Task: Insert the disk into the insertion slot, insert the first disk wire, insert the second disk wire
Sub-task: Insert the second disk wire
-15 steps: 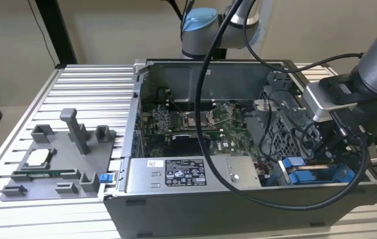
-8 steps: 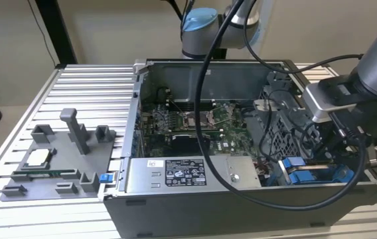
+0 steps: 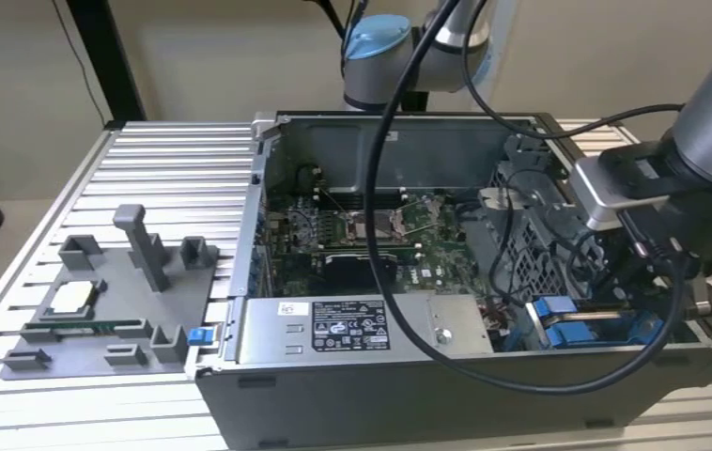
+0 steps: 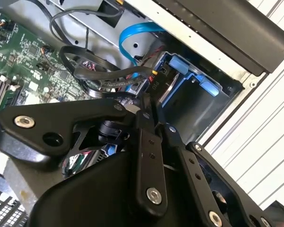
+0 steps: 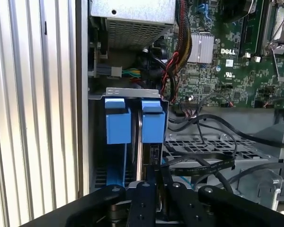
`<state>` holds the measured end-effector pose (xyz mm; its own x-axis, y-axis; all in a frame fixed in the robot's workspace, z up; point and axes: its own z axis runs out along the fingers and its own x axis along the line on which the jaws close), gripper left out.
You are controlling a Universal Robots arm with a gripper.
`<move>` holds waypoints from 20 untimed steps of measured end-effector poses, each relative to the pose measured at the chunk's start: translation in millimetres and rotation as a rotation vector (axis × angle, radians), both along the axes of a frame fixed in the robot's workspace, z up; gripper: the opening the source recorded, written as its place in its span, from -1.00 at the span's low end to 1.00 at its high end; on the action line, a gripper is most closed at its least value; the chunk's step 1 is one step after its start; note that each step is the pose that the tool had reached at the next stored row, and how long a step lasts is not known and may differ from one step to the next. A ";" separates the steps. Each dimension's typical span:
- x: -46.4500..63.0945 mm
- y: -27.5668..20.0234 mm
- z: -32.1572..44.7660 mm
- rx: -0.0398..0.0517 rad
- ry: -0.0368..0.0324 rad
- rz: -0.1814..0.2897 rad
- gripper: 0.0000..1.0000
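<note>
Matt black gripper (image 4: pixel 149 106); perforated grey-metal insertion slot (image 5: pixel 97 142).

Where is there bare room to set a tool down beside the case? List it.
Free: the ribbed table top in front of the grey parts tray, and behind that tray. Crowded: inside the case, where the gripper hangs among black cables at the blue-railed insertion slot.

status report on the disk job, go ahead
Claw down at the insertion slot, fingers closed on a black wire connector at the disk. Disk seated upright in the slot. Loose black cables crowd alongside.
</note>
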<state>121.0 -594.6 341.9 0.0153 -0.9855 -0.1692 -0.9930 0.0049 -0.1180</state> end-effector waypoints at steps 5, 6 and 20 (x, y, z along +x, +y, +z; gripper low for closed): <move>0.0 1.6 -0.4 0.0000 0.0001 -0.014 -1.00; 0.0 1.8 -0.6 0.0002 0.0001 -0.016 -1.00; -0.1 1.8 -6.1 0.0007 0.0000 -0.026 -1.00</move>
